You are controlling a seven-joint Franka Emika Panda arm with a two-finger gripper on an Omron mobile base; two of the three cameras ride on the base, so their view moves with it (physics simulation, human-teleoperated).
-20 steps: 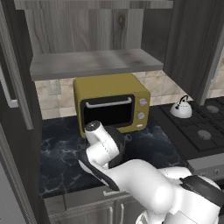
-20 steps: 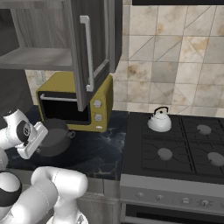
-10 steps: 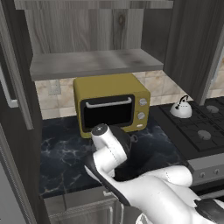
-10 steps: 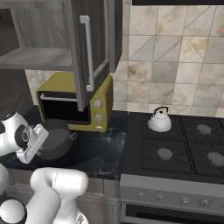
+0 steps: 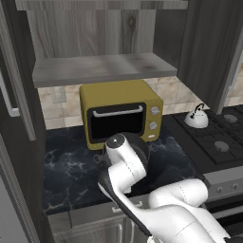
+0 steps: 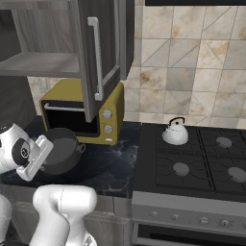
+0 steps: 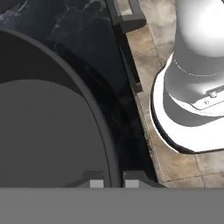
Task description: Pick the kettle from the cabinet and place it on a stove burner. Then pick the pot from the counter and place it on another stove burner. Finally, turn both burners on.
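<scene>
Pot (image 6: 60, 151): wide, rigid, likely heavy metal, held just above the counter (image 6: 108, 163) before the microwave (image 6: 79, 113); best taken by its rim, which the gripper (image 7: 109, 183) straddles, fingers narrowly parted.

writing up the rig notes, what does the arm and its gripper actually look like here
The arm is glossy white, built of thick rounded segments with dark bands at the joints. A round white joint cap carries a dark ring, and the boxy white hand beyond it has dark edging. The gripper ends in two small dark fingertips with pale grey pads. No loose cables or lettering can be made out.
</scene>
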